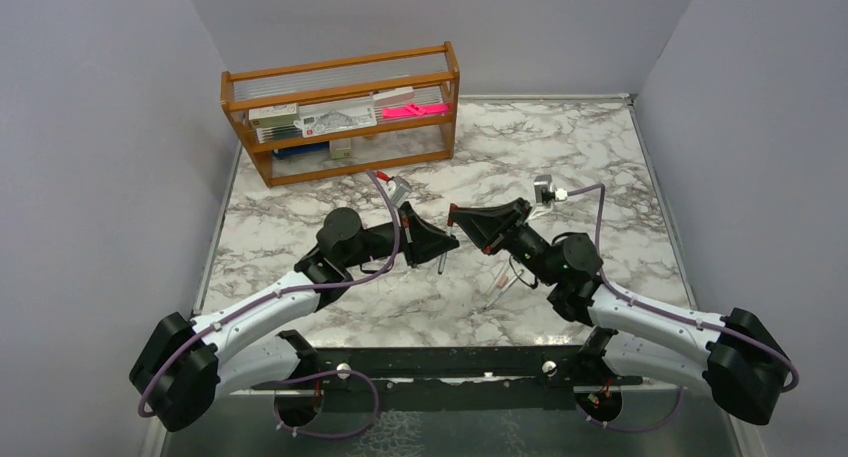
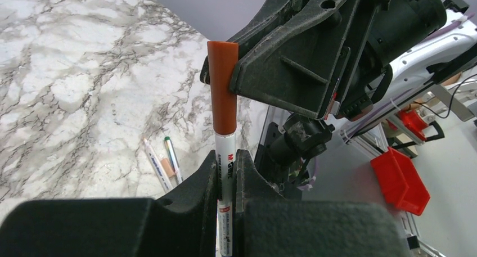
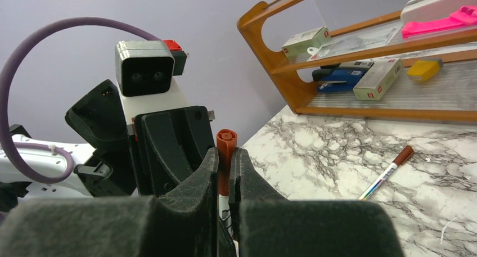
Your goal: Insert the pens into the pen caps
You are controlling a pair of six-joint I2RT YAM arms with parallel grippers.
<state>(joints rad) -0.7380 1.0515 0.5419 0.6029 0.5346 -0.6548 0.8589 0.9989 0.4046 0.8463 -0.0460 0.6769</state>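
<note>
At the back of the marble table (image 1: 560, 167) stands the wooden rack (image 1: 340, 67), its shelves carrying boxed sets (image 1: 275, 117) and a bright pink item (image 1: 412, 108), well apart from the action. Near the right arm, loose pens (image 1: 500, 282) lie on the marble; the left wrist view shows a white barrel and a green-tipped one side by side with a pale peach cap (image 2: 167, 167) between them. The right wrist view picks up a finished pen (image 3: 388, 172) lying flat with a red-brown cap on its far end. The two arms meet nose to nose above the middle of the table. The left gripper (image 2: 226, 167) is clamped tight on a pen (image 2: 226, 147), a white barrel with red and black print, held clear of the table. The right gripper (image 3: 226, 161) is pinched narrow on the cap (image 2: 223, 88), an orange-red cylinder with a ribbed end. Cap and barrel sit in one straight line, the cap's mouth already over the barrel's tip. From each wrist camera the other arm's black fingers stand just behind the pen, so part of the table beyond is hidden.
</note>
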